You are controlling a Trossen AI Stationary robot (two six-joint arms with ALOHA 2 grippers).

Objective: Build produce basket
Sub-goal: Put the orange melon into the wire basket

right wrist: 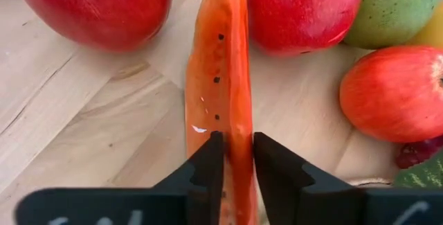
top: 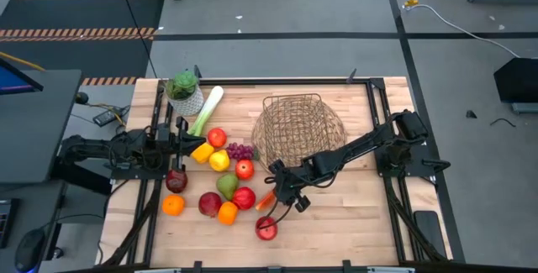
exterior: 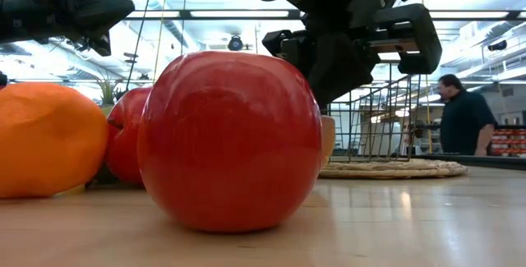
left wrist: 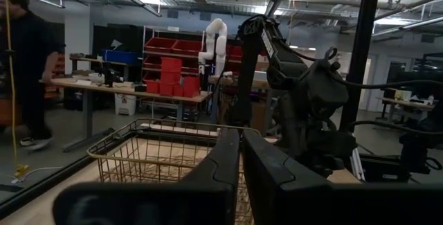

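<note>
The basket (top: pixel 298 130), a tan wire bowl, stands on the table's far middle. Left of it lie the produce: red apples (top: pixel 244 169), oranges (top: pixel 173 205), a yellow pepper (top: pixel 202 152), a pear (top: pixel 227 185), grapes (top: pixel 240 150) and a leek (top: pixel 206 109). One red apple (top: pixel 266 228) lies alone near the front and fills the low view (exterior: pixel 230 140). My right gripper (top: pixel 279 192) (right wrist: pixel 239 166) reaches over from the right and is shut on the orange carrot (top: pixel 265 199). My left gripper (top: pixel 181 132) (left wrist: pixel 240 163) hovers shut at the left, by the pepper, holding nothing. My right gripper pinches the carrot between its two fingers (right wrist: pixel 208 166), at the end of the carrot nearest the basket (right wrist: pixel 235 145). The fingers slant down from the right, lying along the carrot. The rest of the carrot (right wrist: pixel 221 52) points toward the apples. Whether it is off the table, I cannot tell.
A green plant in a white pot (top: pixel 185 92) stands at the far left by the leek's tip. Black frame rails run along both table sides (top: pixel 387 172). Bare wood lies in front of the basket at the right (top: pixel 345 214). A person (exterior: pixel 464 119) stands beyond the table.
</note>
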